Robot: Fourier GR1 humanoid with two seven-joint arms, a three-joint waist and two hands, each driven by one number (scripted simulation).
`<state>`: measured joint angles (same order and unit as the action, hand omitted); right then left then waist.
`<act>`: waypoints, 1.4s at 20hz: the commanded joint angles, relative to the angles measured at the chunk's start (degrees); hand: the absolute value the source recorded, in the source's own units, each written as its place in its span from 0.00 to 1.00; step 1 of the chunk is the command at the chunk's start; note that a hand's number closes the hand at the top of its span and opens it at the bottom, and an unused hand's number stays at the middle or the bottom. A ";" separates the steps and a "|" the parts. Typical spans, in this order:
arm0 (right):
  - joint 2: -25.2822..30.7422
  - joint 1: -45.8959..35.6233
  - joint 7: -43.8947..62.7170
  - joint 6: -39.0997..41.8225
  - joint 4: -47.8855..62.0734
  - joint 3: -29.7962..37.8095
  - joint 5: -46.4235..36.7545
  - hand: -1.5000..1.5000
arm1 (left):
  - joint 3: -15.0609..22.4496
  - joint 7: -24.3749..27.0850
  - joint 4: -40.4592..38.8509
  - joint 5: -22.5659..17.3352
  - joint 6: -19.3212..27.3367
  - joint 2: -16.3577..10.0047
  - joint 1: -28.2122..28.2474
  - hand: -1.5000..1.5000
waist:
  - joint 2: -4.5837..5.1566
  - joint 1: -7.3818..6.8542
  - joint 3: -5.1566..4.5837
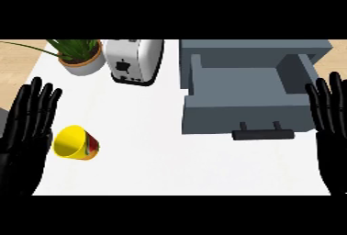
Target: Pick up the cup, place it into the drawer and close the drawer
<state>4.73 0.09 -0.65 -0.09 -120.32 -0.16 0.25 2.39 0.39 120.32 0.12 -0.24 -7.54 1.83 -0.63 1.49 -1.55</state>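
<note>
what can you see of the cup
The cup is yellow inside and mostly yellow outside, with a red and green pattern on its wall. No handle shows. It looks empty and lies tipped over on the white counter, with its round mouth facing up and left. It sits at the counter's left, right beside the open left hand; whether they touch cannot be told. It is well apart from the open drawer.

Bright, even light; shadows faint and soft.
</note>
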 commanded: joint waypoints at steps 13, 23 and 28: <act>3.81 -3.06 5.30 6.82 6.04 -1.12 3.63 0.00 | -17.25 -0.38 -22.01 -43.27 -33.21 -16.82 1.06 0.00 | 0.79 -1.71 1.50; 4.48 -7.99 7.59 8.01 6.37 1.19 4.63 0.00 | -17.82 7.46 -46.09 -27.67 -38.23 -16.21 -9.18 0.00 | 0.69 -1.09 1.52; 4.84 -13.83 2.17 8.57 16.22 4.26 4.19 0.00 | -18.42 12.54 -54.43 -21.54 -39.04 -16.26 -11.11 0.00 | 0.74 -1.36 1.53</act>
<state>8.92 -10.75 2.93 7.85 -107.62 2.32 4.17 -15.35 9.29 73.78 -25.79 -38.06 -23.49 -6.89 0.00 0.12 0.14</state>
